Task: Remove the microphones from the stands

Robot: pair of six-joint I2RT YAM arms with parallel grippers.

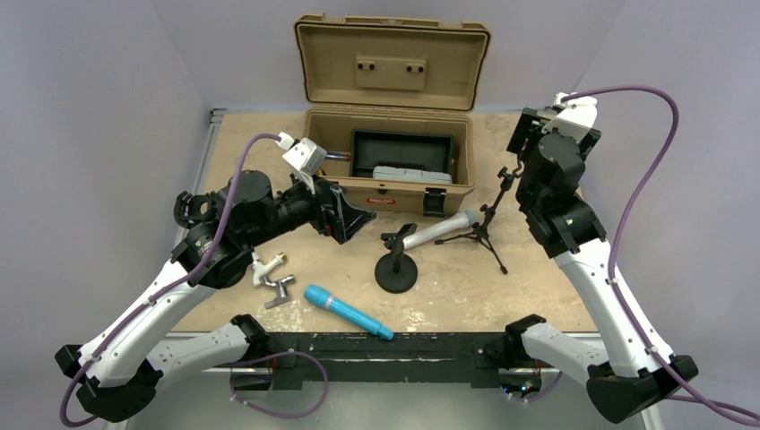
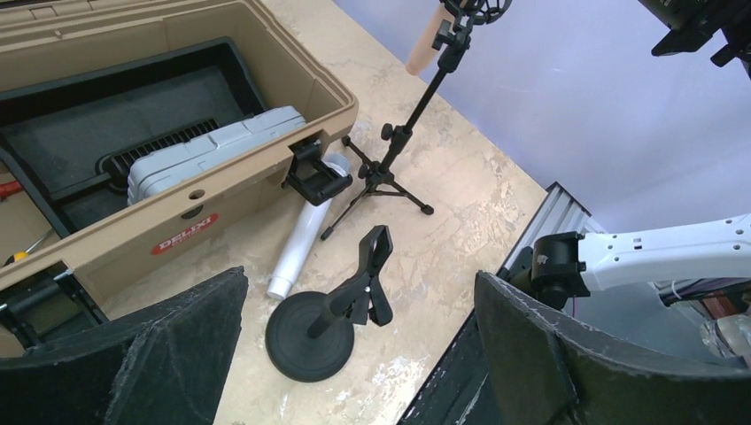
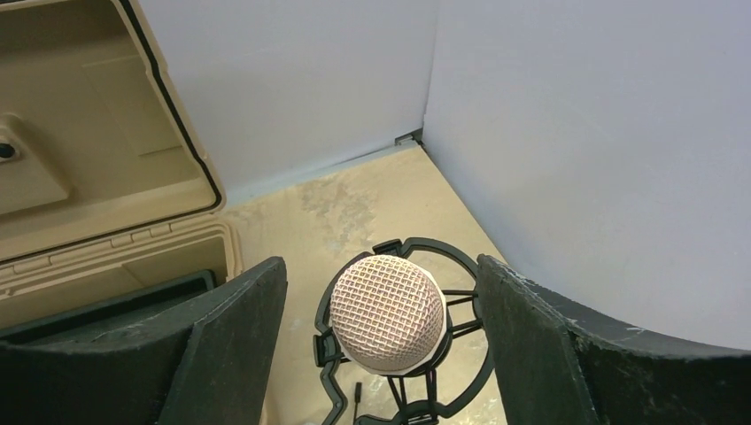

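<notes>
Microphone (image 3: 387, 312) I'm after, the pinkish one with the mesh head, is sitting upright in the shock mount (image 3: 324, 350) on top of the tripod stand (image 1: 484, 228), just right of the open toolbox (image 1: 387, 193).

Count: three mics, two stands, one toolbox. The silver mic (image 1: 439, 229) lies flat on the table (image 1: 538, 296) between the tripod and the round-base stand (image 1: 396, 269), whose clip is empty. The teal mic (image 1: 348, 312) lies near the front edge.

My right gripper (image 3: 379, 261) is spread wide, one finger on each side of the mesh head, not touching it. My left gripper (image 2: 359, 274) is also wide apart with nothing in it, hovering in front of the toolbox and looking down at the round-base stand.

From above, my right arm mostly hides the pink mic. Only the right wrist view shows the mesh head, and the left wrist view catches its body from the side. The teal mic shows only in the top view.
</notes>
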